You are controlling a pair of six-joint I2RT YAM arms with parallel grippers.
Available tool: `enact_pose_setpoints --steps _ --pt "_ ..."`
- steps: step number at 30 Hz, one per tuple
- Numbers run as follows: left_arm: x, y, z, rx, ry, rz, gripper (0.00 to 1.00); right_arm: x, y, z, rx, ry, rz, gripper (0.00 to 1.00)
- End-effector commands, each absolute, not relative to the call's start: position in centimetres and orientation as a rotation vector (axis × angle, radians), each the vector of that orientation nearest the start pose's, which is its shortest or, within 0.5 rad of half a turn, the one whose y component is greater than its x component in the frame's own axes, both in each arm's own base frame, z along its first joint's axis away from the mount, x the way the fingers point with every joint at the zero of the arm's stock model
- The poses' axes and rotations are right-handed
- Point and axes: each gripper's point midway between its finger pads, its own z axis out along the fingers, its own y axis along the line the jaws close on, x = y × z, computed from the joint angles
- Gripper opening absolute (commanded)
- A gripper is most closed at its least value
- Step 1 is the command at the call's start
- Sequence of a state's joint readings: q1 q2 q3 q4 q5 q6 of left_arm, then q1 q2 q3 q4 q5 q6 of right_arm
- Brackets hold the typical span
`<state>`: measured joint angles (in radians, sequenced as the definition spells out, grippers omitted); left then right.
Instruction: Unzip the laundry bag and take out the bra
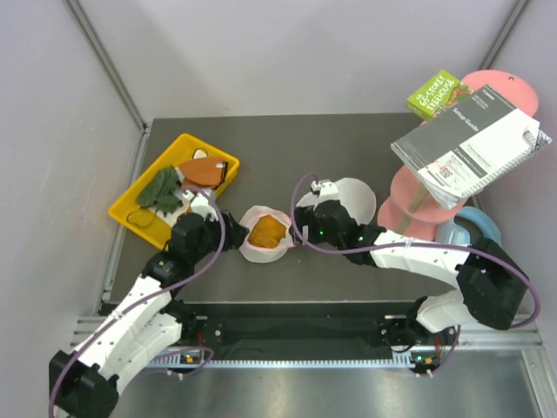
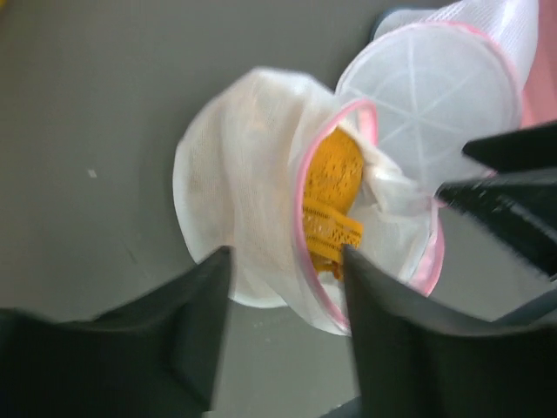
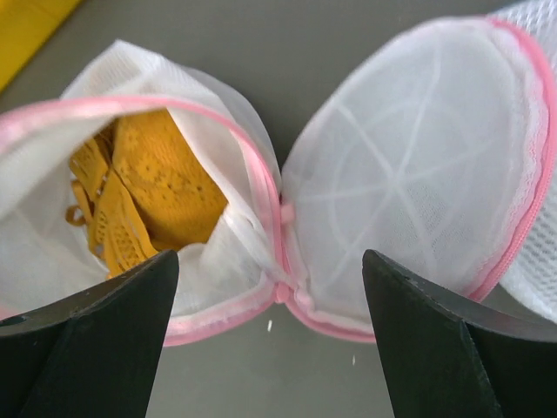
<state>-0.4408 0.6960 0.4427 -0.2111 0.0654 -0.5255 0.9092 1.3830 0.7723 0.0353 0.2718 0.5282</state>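
Observation:
The laundry bag (image 1: 252,250) lies open like a clamshell at the table's middle; its white mesh lid with pink rim (image 1: 357,196) is folded to the right. The orange-yellow bra (image 1: 266,230) lies inside the open half. My left gripper (image 1: 233,239) is open at the bag's left edge; in the left wrist view (image 2: 287,292) its fingers straddle the bag's pink rim (image 2: 305,252) just below the bra (image 2: 335,196). My right gripper (image 1: 294,228) is open at the bag's right; in the right wrist view (image 3: 271,300) it straddles the pink hinge (image 3: 283,287) between the bra (image 3: 148,183) and the lid (image 3: 418,157).
A yellow tray (image 1: 130,215) at the left holds a dark green cloth (image 1: 161,187) and a reddish-brown piece (image 1: 202,170). At the right stand a pink tiered rack (image 1: 409,209), a spiral notebook (image 1: 470,144), a green book (image 1: 435,93) and a blue object (image 1: 477,228).

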Motion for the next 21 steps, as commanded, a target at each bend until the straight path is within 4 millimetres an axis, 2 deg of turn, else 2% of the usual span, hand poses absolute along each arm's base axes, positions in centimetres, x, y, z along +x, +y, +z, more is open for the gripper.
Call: enact_pose_setpoints --steps 1,3,4,6,7,8,9,10,12,13,16,21 --pt "26.6 -15.2 19.5 0.007 1.965 -0.623 0.68 25.9 29.7 13.1 -0.211 2.13 0.619 0.87" --pt "27.3 -16.2 21.7 0.04 1.916 -0.652 0.7 25.7 29.5 12.9 -0.211 2.134 0.618 0.87" --pt "27.6 -16.9 21.8 0.055 1.917 -0.661 0.7 25.7 29.4 13.0 -0.206 2.128 0.618 0.87" --pt "27.6 -19.0 23.5 0.118 1.87 -0.698 0.71 25.6 29.1 12.9 -0.199 2.132 0.614 0.87" --pt "27.8 -20.0 22.8 0.151 1.893 -0.696 0.7 25.6 29.0 13.0 -0.196 2.128 0.613 0.87" --pt "27.1 -21.7 22.5 0.225 1.9 -0.71 0.7 25.6 28.9 13.0 -0.191 2.126 0.613 0.87" --pt "27.0 -22.7 22.7 0.268 1.906 -0.721 0.69 25.5 28.8 13.1 -0.186 2.126 0.612 0.87" --pt "27.0 -23.6 20.9 0.31 1.972 -0.707 0.67 25.5 28.6 13.3 -0.178 2.12 0.614 0.87" --pt "26.5 -24.5 18.9 0.391 2.065 -0.679 0.64 25.5 28.4 13.3 -0.172 2.117 0.613 0.87" --pt "26.5 -24.8 16.8 0.424 2.135 -0.649 0.62 25.5 28.3 13.6 -0.168 2.108 0.617 0.88" --pt "26.2 -24.3 13.3 0.473 2.254 -0.561 0.59 25.4 28.0 13.4 -0.16 2.109 0.613 0.88" --pt "26.7 -23.4 10.8 0.467 2.316 -0.463 0.6 25.4 27.6 13.1 -0.157 2.111 0.607 0.87"
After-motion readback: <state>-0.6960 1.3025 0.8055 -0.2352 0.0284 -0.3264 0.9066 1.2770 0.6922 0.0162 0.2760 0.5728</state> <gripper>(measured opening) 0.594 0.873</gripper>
